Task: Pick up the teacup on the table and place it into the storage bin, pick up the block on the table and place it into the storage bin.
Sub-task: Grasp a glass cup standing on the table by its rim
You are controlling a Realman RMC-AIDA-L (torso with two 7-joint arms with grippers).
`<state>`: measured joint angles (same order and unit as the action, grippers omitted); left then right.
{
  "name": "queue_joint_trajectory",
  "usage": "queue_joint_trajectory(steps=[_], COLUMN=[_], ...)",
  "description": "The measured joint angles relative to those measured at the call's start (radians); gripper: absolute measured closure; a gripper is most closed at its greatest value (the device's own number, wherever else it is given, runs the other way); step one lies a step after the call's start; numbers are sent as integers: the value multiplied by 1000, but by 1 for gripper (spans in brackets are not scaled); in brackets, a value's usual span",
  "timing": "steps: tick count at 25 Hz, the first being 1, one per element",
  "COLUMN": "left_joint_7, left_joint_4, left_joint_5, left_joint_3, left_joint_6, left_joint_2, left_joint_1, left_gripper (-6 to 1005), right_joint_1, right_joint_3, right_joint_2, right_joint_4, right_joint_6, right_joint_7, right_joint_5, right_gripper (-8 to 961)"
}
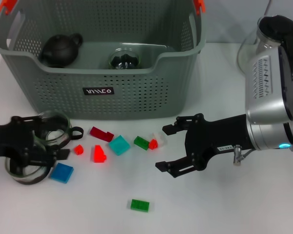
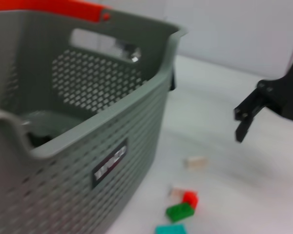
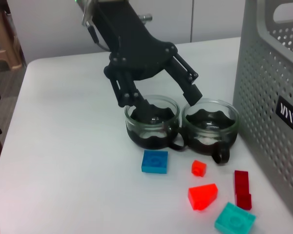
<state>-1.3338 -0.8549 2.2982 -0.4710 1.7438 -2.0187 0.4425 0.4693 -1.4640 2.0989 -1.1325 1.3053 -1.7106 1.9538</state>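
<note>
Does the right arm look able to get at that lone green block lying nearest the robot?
Probably yes. The right pincer is open just above and right of the green block, with only bare table between them. The other blocks lie farther back.

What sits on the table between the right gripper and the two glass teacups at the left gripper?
In the head view, loose blocks lie scattered between the right gripper and the teacups at the left gripper.

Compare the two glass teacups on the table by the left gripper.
The near teacup has a finger of the left gripper dipping inside its rim; the far teacup, next to the storage bin, has a finger only over its edge. The far teacup's dark handle shows fully; the near one's is mostly hidden between them. Both are clear glass, upright, with dark bases.
</note>
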Motion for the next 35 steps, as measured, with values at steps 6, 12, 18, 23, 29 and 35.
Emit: queue_joint_trajectory(steps=[6,12,18,23,29,35], left_joint_7=[-147,-292,-432,-527,-646,-692], left_joint_4=[-186,-369,-439,-465,-479,-471], left_joint_5=[86,176,260,348,443,513], left_joint_3=[0,-1,-19,-61,-166,-228], left_joint_6=[16,42,35,15,-42,-95], left_joint_2=[-4,-16,-37,-65,-78,-96], left_joint_1=[-16,-28,-7,21,33,39], left_gripper=[162,173,185,195,206,218], right_joint_1=[35,66,76,91,120,133], right_joint_3=[-4,6,11,15,15,14], right_joint_2=[1,0,0,0,-1,-2], right_joint_4=[30,59,69,80,108,122], right_joint_6=[-3,-10,-20,-22,-27,-37], right_joint_7=[5,17,32,32,35,36], right_joint_5=[-1,-1,-3,-3,-1,3], right_gripper=[22,23,23,23,23,23])
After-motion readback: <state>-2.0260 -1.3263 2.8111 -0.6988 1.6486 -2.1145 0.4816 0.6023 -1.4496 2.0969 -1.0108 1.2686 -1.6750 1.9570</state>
